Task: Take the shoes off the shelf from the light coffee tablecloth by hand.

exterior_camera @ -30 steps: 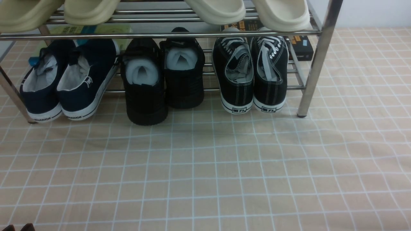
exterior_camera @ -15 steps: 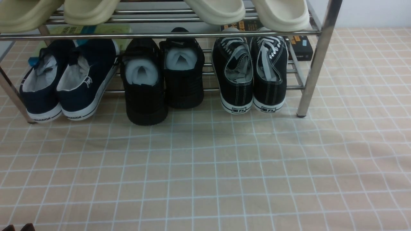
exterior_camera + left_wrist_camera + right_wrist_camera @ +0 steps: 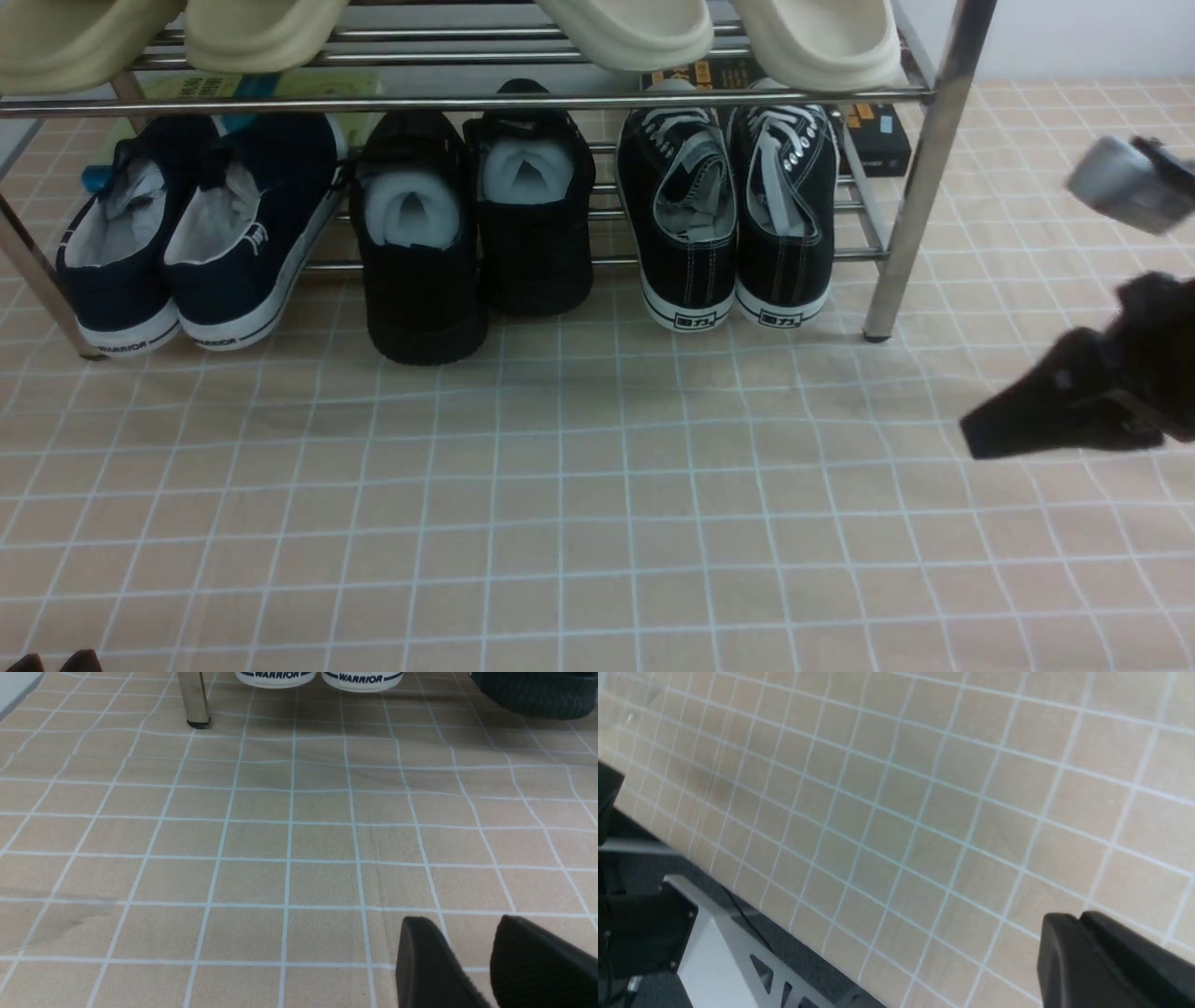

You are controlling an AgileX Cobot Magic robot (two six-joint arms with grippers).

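**Hovering right hand (image 3: 980, 437) clenched and empty, shoes (image 3: 738, 224) on the shelf (image 3: 920, 168)**

Nearest, the left hand (image 3: 460, 926) sits low over the light coffee tablecloth (image 3: 597, 485), fingers slightly parted, grasping nothing. Farther out on the right, the right hand hangs above the cloth, fingers pressed together. Beyond it, the shoes stand heels-out at the right end of the shelf's lower tier, just beside its right front leg. An all-black pair (image 3: 467, 224) and a navy pair (image 3: 196, 233) sit to their left.

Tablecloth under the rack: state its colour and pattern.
Tablecloth: light tan-beige, gridded with thin white lines. Front view shows it best.
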